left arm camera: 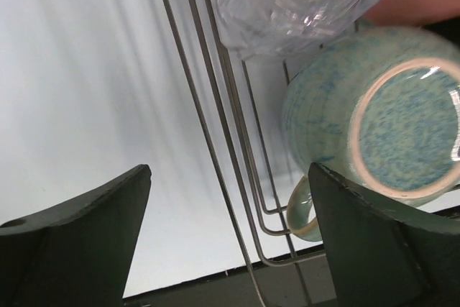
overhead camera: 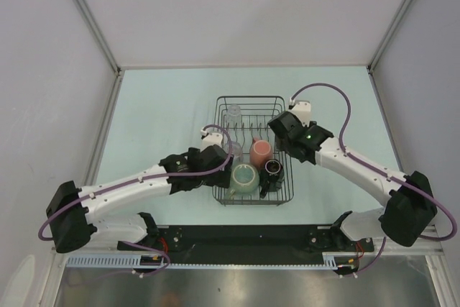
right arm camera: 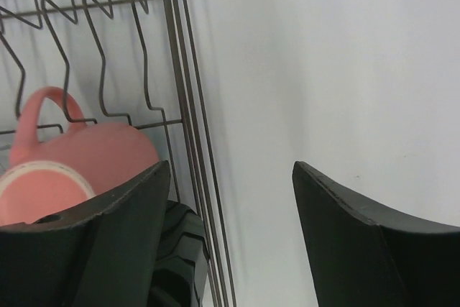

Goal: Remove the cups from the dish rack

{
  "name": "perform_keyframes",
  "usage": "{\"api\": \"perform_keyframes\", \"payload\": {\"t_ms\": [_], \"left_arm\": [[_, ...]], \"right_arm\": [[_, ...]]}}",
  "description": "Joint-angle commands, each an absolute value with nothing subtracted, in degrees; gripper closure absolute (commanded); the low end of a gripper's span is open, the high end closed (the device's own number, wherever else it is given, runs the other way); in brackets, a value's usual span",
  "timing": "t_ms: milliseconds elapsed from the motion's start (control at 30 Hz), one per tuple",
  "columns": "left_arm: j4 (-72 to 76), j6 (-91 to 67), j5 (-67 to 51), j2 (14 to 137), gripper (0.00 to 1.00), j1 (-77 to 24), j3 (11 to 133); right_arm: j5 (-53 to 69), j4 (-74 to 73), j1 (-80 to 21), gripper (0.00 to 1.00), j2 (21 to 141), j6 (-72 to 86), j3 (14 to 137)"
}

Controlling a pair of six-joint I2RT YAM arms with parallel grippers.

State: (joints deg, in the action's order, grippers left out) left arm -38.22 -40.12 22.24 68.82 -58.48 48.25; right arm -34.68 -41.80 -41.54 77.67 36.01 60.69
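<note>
The black wire dish rack (overhead camera: 282, 106) stands mid-table. In it are a salmon-pink cup (overhead camera: 260, 152), a sage-green handled mug (overhead camera: 244, 177), a dark pale-rimmed cup (overhead camera: 274, 169) and clear glass tumblers (overhead camera: 233, 114). My left gripper (overhead camera: 224, 154) is open and empty at the rack's left rim. In the left wrist view the gripper (left arm camera: 230, 199) straddles the rim wires (left arm camera: 215, 127), with the green mug (left arm camera: 381, 113) and a tumbler (left arm camera: 295, 1) just beyond. My right gripper (overhead camera: 280, 130) is open and empty at the rack's right rim. In its wrist view the gripper (right arm camera: 230, 192) straddles the rim wires (right arm camera: 183, 70), beside the pink cup (right arm camera: 72, 163) and the dark cup (right arm camera: 180, 249).
The pale table (overhead camera: 158, 113) is bounded by white walls on the left, right and back. A black rail (overhead camera: 244, 239) with the arm bases runs along the near edge. A row of upright plate-slot wires (right arm camera: 86, 34) stands inside the rack.
</note>
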Motion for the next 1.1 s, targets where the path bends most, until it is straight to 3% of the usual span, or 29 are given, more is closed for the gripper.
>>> {"api": "perform_keyframes", "payload": {"t_ms": [0,167,300,433,667,867,1067], "left_arm": [[-39.2,-40.8,26.7,65.9,0.01,-58.7,52.7],[-44.6,-39.2,32.9,63.8,0.0,-58.5,58.5],[-45.8,-36.0,35.0,62.3,0.0,-56.0,62.3],[-44.5,-30.4,28.2,65.5,0.0,-46.0,65.8],[-43.3,-24.2,25.3,72.8,0.0,-42.4,72.4],[-39.8,-28.2,22.4,69.2,0.0,-42.4,67.4],[-37.4,-31.4,22.0,63.3,0.0,-42.4,60.5]], "right_arm": [[-38.2,-43.7,-41.7,0.25,74.8,36.1,65.1],[-40.9,-46.3,-42.0,0.22,72.3,34.4,69.9],[-43.9,-47.9,-42.7,0.01,71.0,30.2,72.9],[-46.2,-48.3,-44.7,0.0,69.9,26.6,73.6],[-50.3,-45.5,-53.2,0.0,65.1,24.6,71.3],[-36.0,-40.2,-53.5,0.0,56.0,28.8,64.7],[-32.8,-43.4,-55.5,0.0,55.0,33.5,60.3]]}}
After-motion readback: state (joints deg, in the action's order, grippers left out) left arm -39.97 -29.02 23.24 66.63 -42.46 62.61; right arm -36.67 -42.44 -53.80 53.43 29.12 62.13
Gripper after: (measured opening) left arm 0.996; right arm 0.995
